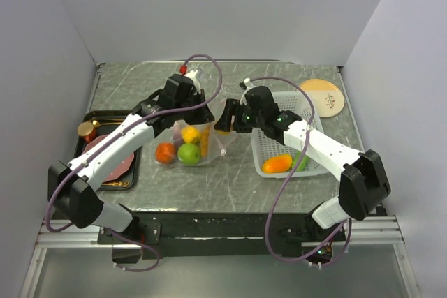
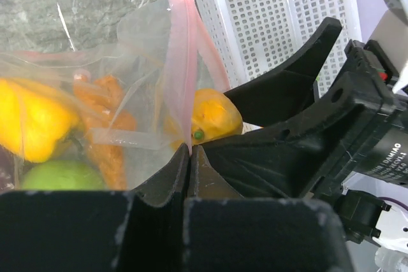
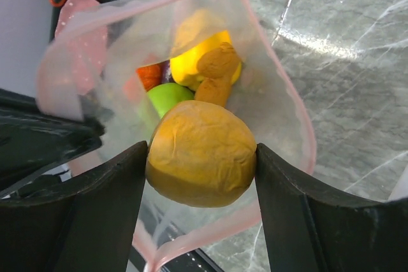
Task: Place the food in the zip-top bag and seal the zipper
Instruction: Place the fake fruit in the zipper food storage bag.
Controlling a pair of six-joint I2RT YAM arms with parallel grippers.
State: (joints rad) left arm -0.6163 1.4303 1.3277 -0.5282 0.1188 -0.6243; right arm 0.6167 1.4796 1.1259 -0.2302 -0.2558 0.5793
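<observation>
**Item 1, zip-top bag (image 1: pixel 183 146).** It lies mid-table (image 1: pixel 230 186), just left of the white basket (image 1: pixel 293 99). Its closed end is toward the tray (image 1: pixel 105 114) and its mouth faces right, toward the basket.

**Item 2, zipper (image 2: pixel 182 74).** It is unsealed. Your left wrist view shows the pink strip rising upright from the pinch point. The right wrist view shows it spread into a wide loop around the mouth (the top view is too small to show either).

**Item 3, left gripper (image 2: pixel 190 152).** Its fingers are pressed together on the zipper strip, holding that edge of the mouth up.

**Item 4, right gripper (image 3: pixel 201 151).** It is clamped on a yellow-orange fruit (image 3: pixel 201 173), which it holds at the bag's open mouth. Only the left wrist view shows the small green spot on this fruit.

**Item 5, contents of the bag.** You can see the yellow pepper (image 3: pixel 191 62), lime (image 3: pixel 167 101) and tomato (image 3: pixel 148 76) bunched at the closed end, best in the top view.

**Item 6, contents of the basket.** The mango (image 1: pixel 277 163) and the cucumber (image 1: pixel 302 162) lie side by side at its near end. You see them in the top view only.
</observation>
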